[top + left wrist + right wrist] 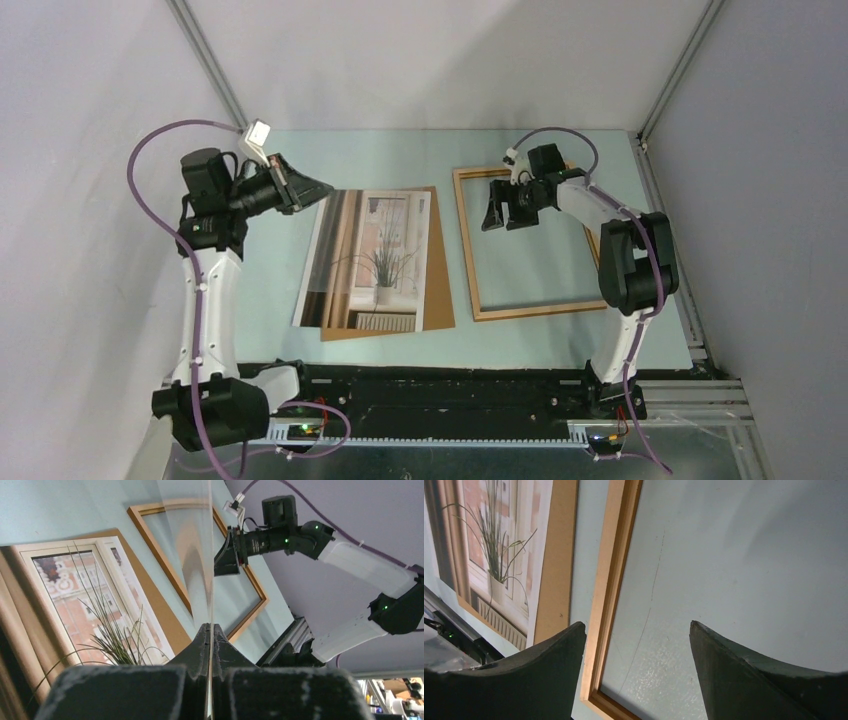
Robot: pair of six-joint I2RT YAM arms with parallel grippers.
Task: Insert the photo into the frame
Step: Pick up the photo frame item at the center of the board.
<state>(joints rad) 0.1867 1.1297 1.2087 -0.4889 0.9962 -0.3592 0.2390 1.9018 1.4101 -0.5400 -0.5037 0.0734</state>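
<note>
The photo (380,260) of a potted grassy plant lies face up on the brown backing board (438,260) in the middle of the table. It also shows in the left wrist view (85,595) and the right wrist view (499,545). The thin wooden frame (465,250) lies flat and empty to its right. My left gripper (310,188) hovers at the photo's far left corner. It (210,626) is shut on a thin clear pane (195,555) seen edge-on. My right gripper (505,215) is open and empty above the frame's left rail (609,580), its fingertips (574,630) apart.
The table is pale green with grey walls on three sides. A black rail (450,385) with both arm bases runs along the near edge. A metal strip (670,250) borders the table's right side.
</note>
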